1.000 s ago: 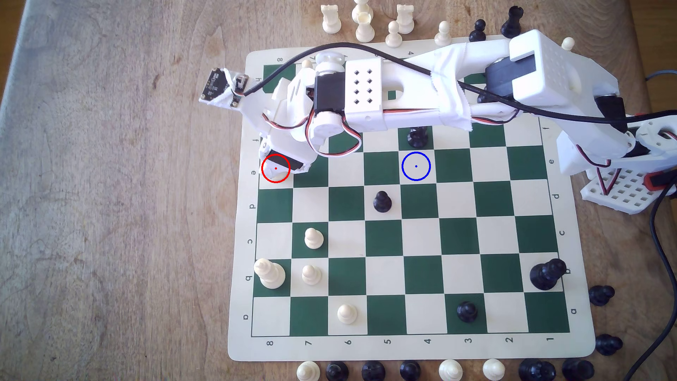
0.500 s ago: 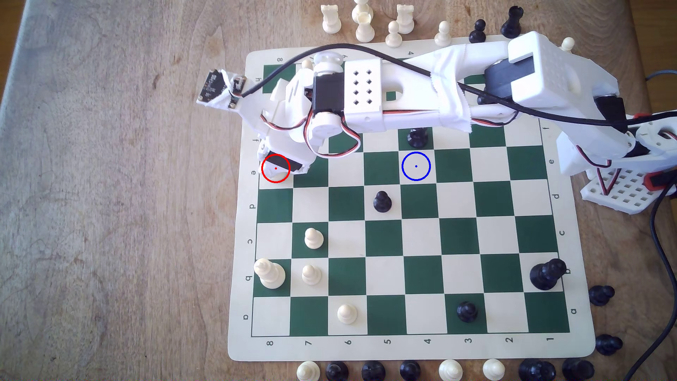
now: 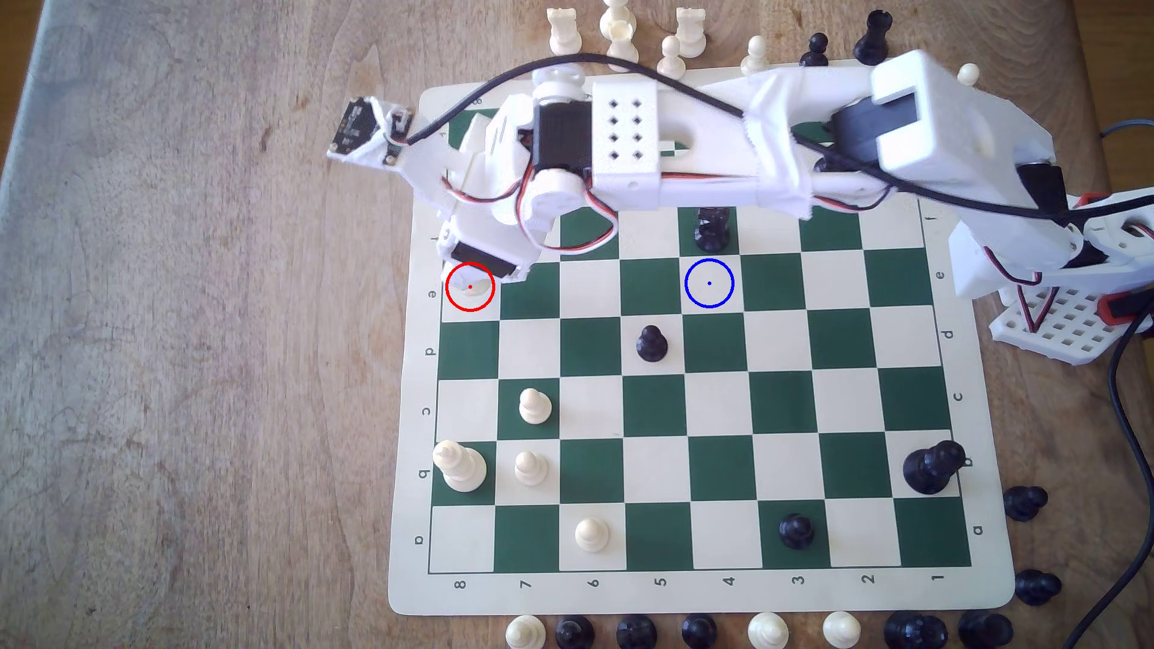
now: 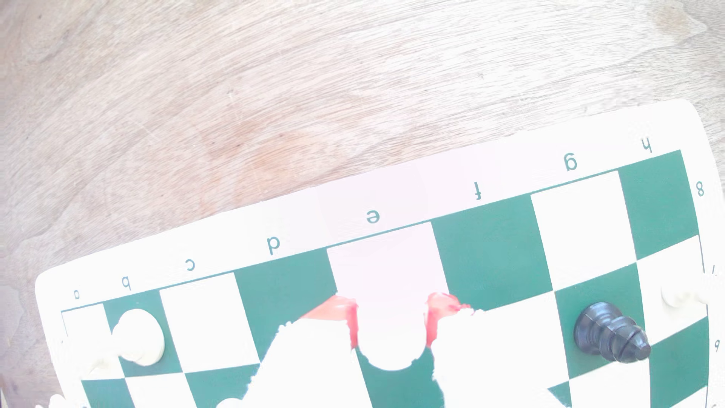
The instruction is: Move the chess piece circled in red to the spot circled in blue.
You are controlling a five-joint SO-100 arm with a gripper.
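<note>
I am at the pick-up; my gripper stands over the red-circled square at the edge of the board on the exterior view's left, its red-tipped fingers flanking the white rook; they look closed on it, though glare washes out the contact, so I judge it gripped rather than see it. The rook is on or just above its square; I cannot tell which. Next I judge a clean lift, then a carry along the row to the blue-circled square, keeping clear of the black piece on the adjoining square; my arm hides most of the rook in the exterior view.
</note>
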